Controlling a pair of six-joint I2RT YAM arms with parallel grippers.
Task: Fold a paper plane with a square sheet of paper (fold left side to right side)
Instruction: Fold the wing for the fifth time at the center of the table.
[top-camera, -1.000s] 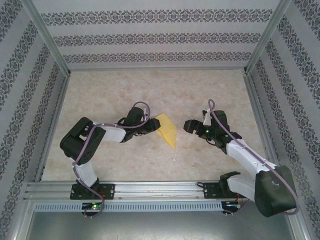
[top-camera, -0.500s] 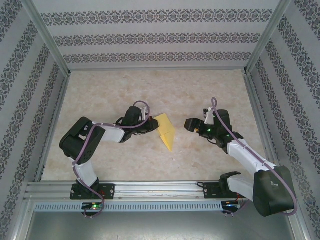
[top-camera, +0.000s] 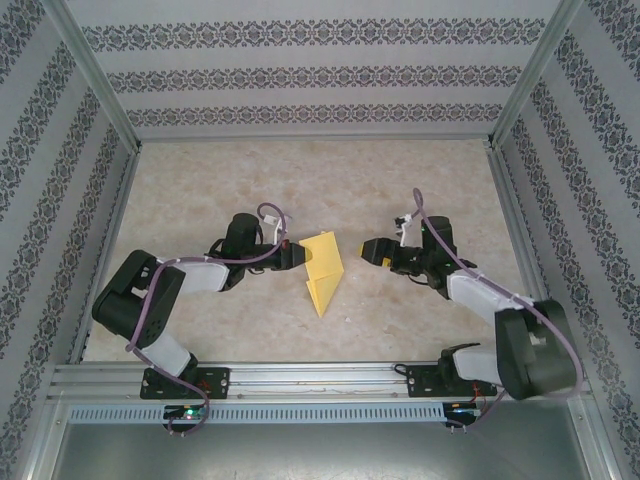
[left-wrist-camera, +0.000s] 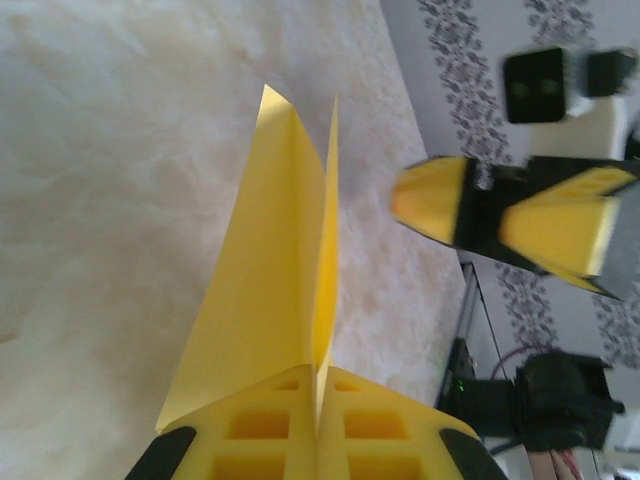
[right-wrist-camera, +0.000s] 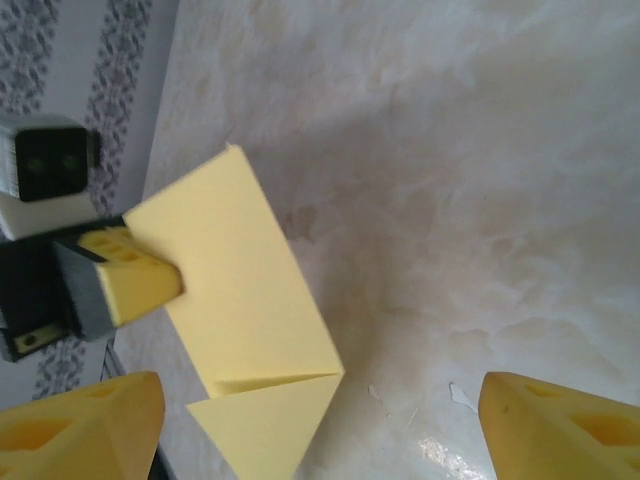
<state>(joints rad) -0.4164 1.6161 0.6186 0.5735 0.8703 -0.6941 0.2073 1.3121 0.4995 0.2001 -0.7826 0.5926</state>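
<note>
In the left gripper (top-camera: 298, 258), yellow paper (top-camera: 322, 276) tapers, creased.

Square sheet of paper (top-camera: 323, 272), yellow, folded into a layered pointed wedge, tip nearward, held above the table (top-camera: 200, 200)

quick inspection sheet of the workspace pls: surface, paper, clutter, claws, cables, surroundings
surface: marbled beige table top, no damage seen
job's things: folded yellow paper, pointed end toward the arm bases, pinched at its left edge
clutter: nothing seen
grippers: left claw shut on the paper; right claw open, to the paper's right, not touching it
cables: left purple cable and right purple cable loop over the wrists, off the paper
surroundings: patterned walls; metal rail at near edge
</note>
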